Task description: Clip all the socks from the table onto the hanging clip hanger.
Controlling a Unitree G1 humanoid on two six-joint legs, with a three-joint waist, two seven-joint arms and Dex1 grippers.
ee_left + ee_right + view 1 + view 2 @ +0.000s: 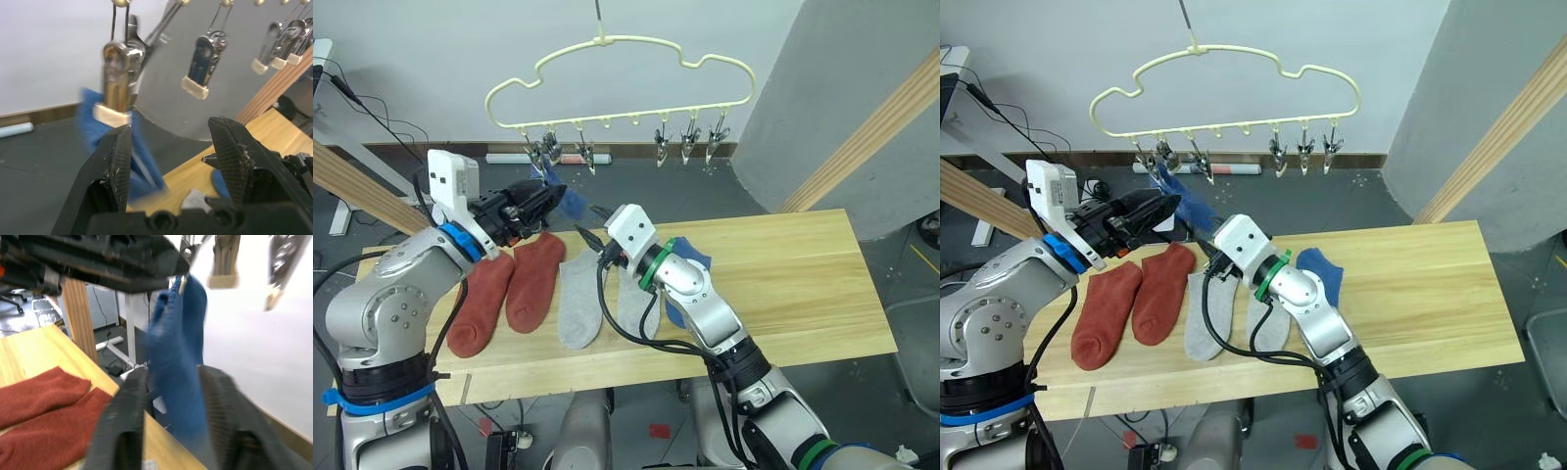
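Your right gripper [168, 431] is opening its jaws around the blue sock [178, 367], which hangs from a clip [113, 83] of the clip hanger [617, 83]. Your left gripper [171, 147] stands with jaws apart, that clip just above its left finger

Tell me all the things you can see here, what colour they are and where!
Rust-red socks: two, flat side by side at the table's left end.
Light grey socks: two, flat on the table, one partly under the right arm.
Blue sock: one, hanging from a clip at the hanger's left end.
Blue sock: one, on the table behind the right arm.
Clip hanger: one, pale yellow, hanging above the table's far edge.
Table: one, pale wood.
Left gripper: black, open, at the left clips.
Right gripper: black, around the hanging blue sock.
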